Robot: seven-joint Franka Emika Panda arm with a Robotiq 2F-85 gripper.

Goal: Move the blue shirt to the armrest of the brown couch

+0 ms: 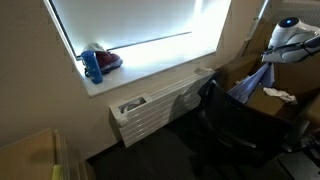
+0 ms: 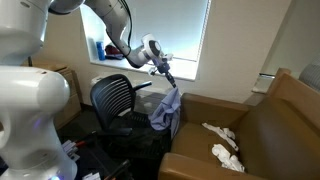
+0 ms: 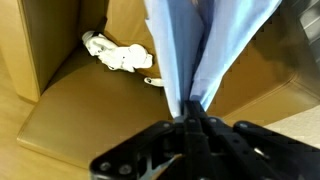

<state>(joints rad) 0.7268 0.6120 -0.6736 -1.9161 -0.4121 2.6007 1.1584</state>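
Below and past the claw (image 2: 166,74) spreads the brown leather couch (image 2: 265,125), the black mesh office chair (image 2: 115,100) stands under its other side, the light blue fabric shirt (image 2: 166,108) slants down from its jaws, which are clamped on the cloth, and crumpled white cloths (image 2: 222,135) lie on the seat well apart from it.

In an exterior view, looked down from high and far at the window sill (image 1: 150,78) and the black office chair (image 1: 225,120). In an exterior view, stood beside the robot's white base (image 2: 25,90), faced past the same chair toward the brown couch (image 2: 285,110). In the wrist view, pointed down, close over the gripper (image 3: 190,118), at the couch seat (image 3: 70,130). Shared the blue shirt (image 3: 180,50) in all three.
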